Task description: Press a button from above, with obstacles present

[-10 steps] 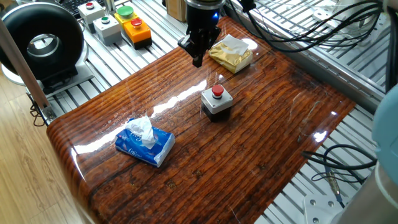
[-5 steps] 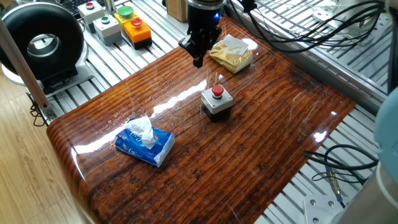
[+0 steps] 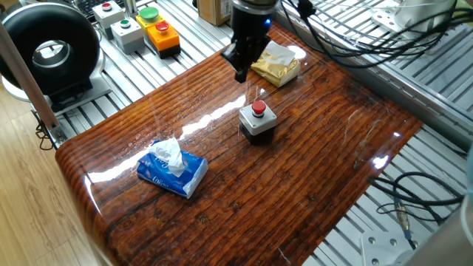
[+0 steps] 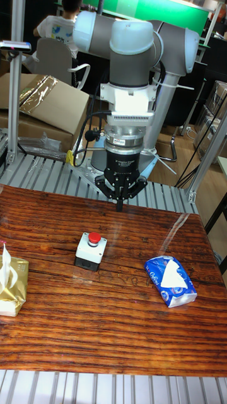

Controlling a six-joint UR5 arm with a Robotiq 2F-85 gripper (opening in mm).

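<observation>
Button (image 3: 258, 108) below and to one side of jaws (image 4: 119, 203), pointing straight down, closed.

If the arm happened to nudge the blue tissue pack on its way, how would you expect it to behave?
The blue tissue pack looks soft and light, so it would probably dent and slide on the glossy wooden table rather than tip. It lies flat, so rolling seems unlikely. Its loose white tissue would likely flop or snag.

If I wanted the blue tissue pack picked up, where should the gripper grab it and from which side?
Probably from above, across the narrow width of the blue pack, near one end. It lies flat with white tissue sticking up at mid-top, so an off-centre pinch avoids that.
</observation>
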